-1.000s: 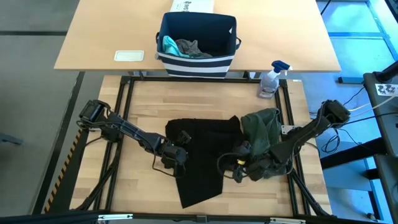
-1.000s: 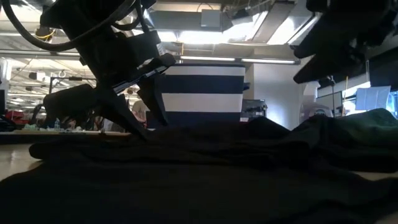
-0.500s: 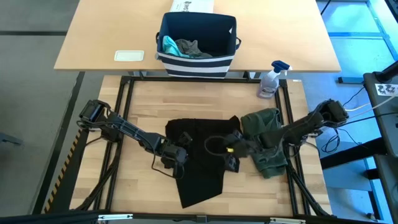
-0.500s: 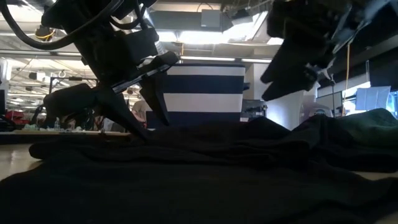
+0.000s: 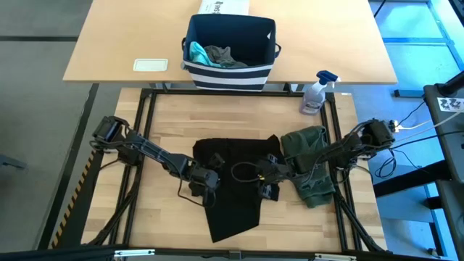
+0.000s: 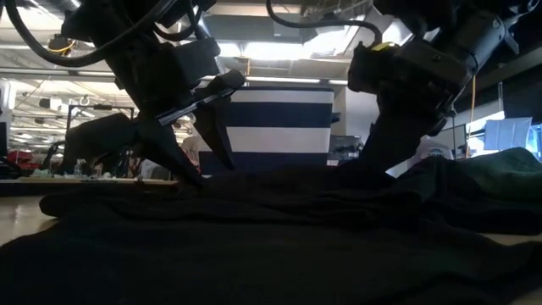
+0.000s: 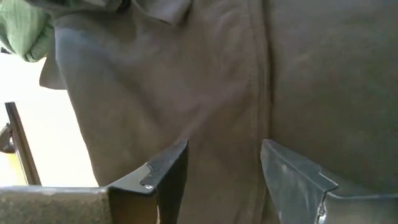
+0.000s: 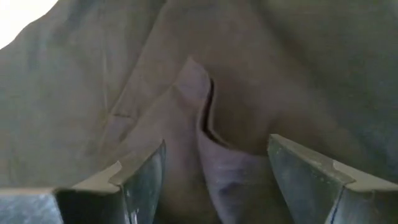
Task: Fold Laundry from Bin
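Broadly, two benches fill the high view: a pale tan bench (image 5: 116, 43) at the far side and, nearer, a slatted wooden bench (image 5: 167, 119) inside a black frame. Spread over the middle of the wooden bench lies the black T-shirt (image 5: 235, 206), rumpled, its lower part trailing toward the near edge. Just to its right, touching it, sits the olive-green garment (image 5: 308, 148) in a bunched heap. On the far bench stands the navy bin (image 5: 230, 72) with white stripes round its base, and inside it a teal piece (image 5: 196, 52) lies beside a grey piece (image 5: 221, 55). The left arm reaches in from the left, and the left gripper (image 5: 206, 177) is down at the left edge of the black T-shirt; in its wrist view the jaws stand apart over a seam of the dark cloth, with nothing clamped between them. The right arm stretches from the right across the olive-green garment, and the right gripper (image 5: 267, 181) hangs over the right part of the black T-shirt; its wrist view shows the jaws spread wide on either side of a raised fold of the shirt, not pinching it. A spray bottle (image 5: 316, 93) stands at the far right corner of the wooden bench. A small white pad (image 5: 151, 65) lies on the far bench, left of the bin.
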Controlling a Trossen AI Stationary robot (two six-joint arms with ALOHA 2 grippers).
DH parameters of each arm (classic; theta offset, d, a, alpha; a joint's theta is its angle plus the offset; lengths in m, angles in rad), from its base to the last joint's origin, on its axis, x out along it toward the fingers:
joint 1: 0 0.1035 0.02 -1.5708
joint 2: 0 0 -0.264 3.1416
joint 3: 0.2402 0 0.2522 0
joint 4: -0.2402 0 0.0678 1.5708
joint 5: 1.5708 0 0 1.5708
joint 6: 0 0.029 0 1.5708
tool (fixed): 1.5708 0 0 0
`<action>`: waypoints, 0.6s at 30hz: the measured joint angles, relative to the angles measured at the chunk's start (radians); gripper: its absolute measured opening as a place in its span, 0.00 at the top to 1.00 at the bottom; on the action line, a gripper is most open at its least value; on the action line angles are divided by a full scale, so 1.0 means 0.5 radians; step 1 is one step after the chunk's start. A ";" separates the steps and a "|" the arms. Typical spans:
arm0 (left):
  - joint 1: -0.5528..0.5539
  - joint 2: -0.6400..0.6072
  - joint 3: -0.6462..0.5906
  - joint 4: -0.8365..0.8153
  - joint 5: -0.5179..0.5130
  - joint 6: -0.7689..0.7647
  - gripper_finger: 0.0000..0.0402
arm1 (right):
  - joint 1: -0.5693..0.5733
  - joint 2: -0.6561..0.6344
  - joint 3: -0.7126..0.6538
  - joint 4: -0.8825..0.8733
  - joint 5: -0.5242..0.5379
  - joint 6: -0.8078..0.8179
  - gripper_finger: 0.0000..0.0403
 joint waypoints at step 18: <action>-0.011 0.171 0.003 0.049 -0.163 0.052 0.55 | 0.000 0.004 0.001 0.039 0.017 0.005 0.31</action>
